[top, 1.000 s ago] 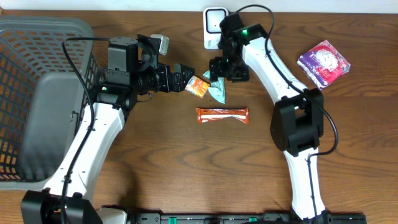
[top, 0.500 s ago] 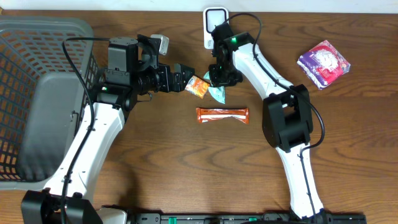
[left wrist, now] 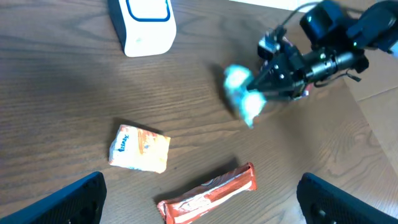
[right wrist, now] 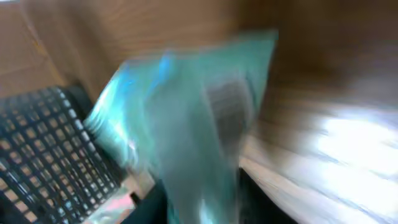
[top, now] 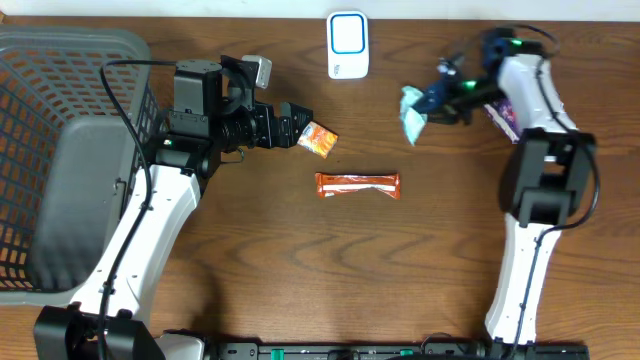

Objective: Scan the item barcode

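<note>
One teal crinkly packet [top: 411, 114], up off the worktop since a second ago, hangs pinched in the right fingers [top: 432, 100], right of the white box scanner [top: 347, 45]. Left wrist view: packet airborne right of the scanner; left fingers [left wrist: 81, 198] wide, empty. Right wrist view: packet blurred, barcode unreadable.

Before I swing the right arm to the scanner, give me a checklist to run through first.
1. Teal packet gripped by right gripper: ok.
2. Barcode side turned toward scanner: cannot tell, the wrist view is blurred.
3. Scanner face uncovered: ok.
4. Left gripper open, empty, beside orange packet, off the direct line from packet to scanner: ok.
5. Snack bar below that line: ok.
</note>
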You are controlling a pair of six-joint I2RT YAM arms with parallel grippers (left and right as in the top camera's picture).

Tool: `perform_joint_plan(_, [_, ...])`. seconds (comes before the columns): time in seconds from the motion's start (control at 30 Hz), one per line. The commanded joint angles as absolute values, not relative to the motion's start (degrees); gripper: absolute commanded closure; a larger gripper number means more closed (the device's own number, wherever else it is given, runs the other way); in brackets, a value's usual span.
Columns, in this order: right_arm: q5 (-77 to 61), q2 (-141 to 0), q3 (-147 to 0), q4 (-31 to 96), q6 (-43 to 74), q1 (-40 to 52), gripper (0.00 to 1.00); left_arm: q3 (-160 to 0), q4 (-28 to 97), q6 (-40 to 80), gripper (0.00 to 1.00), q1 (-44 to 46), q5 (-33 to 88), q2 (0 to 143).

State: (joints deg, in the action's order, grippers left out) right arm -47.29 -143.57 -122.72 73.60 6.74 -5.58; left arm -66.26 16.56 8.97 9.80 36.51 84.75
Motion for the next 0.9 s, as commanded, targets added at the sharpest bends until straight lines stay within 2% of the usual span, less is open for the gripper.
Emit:
perform_joint_plan(0.0, [-40.82, -144.07, -123.57, 76.03, 5.69, -6.39, 0.44, -66.50, 16.69, 8.38, 0.02, 9.54, 36.62, 84.97])
perform_joint_plan(0.03, [-36.75, -142.71, -124.99, 77.23, 5.85, -6.90, 0.37, -66.50, 16.69, 8.38, 0.02, 9.54, 36.62, 84.97])
perform_joint_plan(0.1, [-28.16, -140.16, -127.79, 79.31, 7.81, -7.01, 0.34, -66.50, 16.69, 8.38, 0.02, 9.54, 36.62, 84.97])
perform_joint_plan(0.3, [-10.41, -132.60, -132.99, 82.48, 8.19, -1.26, 0.33, -66.50, 16.69, 8.38, 0.02, 9.54, 36.62, 84.97])
perform_joint_plan(0.37, [-5.72, -132.09, -132.99, 82.43, 11.05, 0.73, 0.21, -66.50, 16.69, 8.38, 0.02, 9.54, 36.62, 84.97])
perform_joint_plan(0.43, [-5.28, -132.33, -132.79, 82.06, 13.52, 1.65, 0.17, -66.50, 16.69, 8.38, 0.02, 9.54, 36.62, 84.97])
perform_joint_plan(0.57, [-15.29, -133.27, -131.90, 79.90, 14.92, 1.34, 0.14, -66.50, 16.69, 8.38, 0.03, 9.54, 36.62, 84.97])
perform_joint_plan(0.67, [-17.50, -132.68, -132.20, 77.95, 14.11, 0.25, 0.01, -66.50, 16.69, 8.38, 0.02, 9.54, 36.64, 84.97])
perform_joint_plan(0.87, [-17.50, -129.86, -133.49, 78.41, 14.13, -5.80, 0.01, -66.50, 15.99, 8.38, 0.02, 9.54, 36.62, 84.97])
